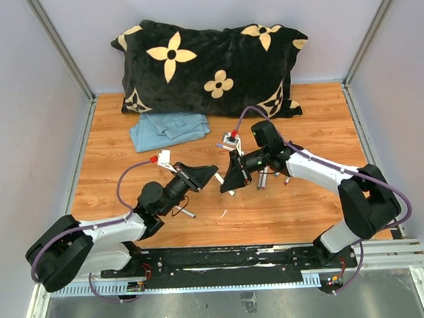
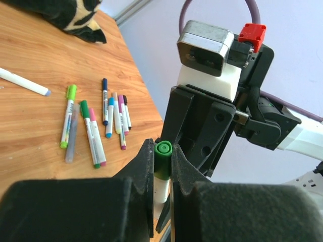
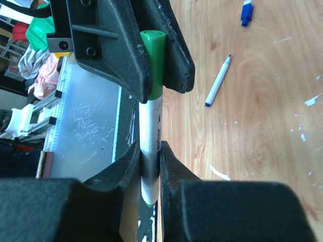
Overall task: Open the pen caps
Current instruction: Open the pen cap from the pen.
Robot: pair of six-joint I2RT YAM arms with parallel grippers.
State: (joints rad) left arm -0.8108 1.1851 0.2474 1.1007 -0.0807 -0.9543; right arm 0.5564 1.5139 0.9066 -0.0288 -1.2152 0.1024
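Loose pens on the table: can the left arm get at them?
Probably not: the left end effector is shut on the green cap, and the right end effector holds that pen's barrel.

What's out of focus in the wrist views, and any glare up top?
Left wrist: black jaws of the left gripper blur into a dark foreground mass; the green plastic pen cap they pinch and the loose marker pens beyond are sharp. Right wrist: near jaws of the right gripper are soft, the cap sharp. Top external: even light, soft shadows, no strong glare.

Bright even light; soft shadows; blurred foreground
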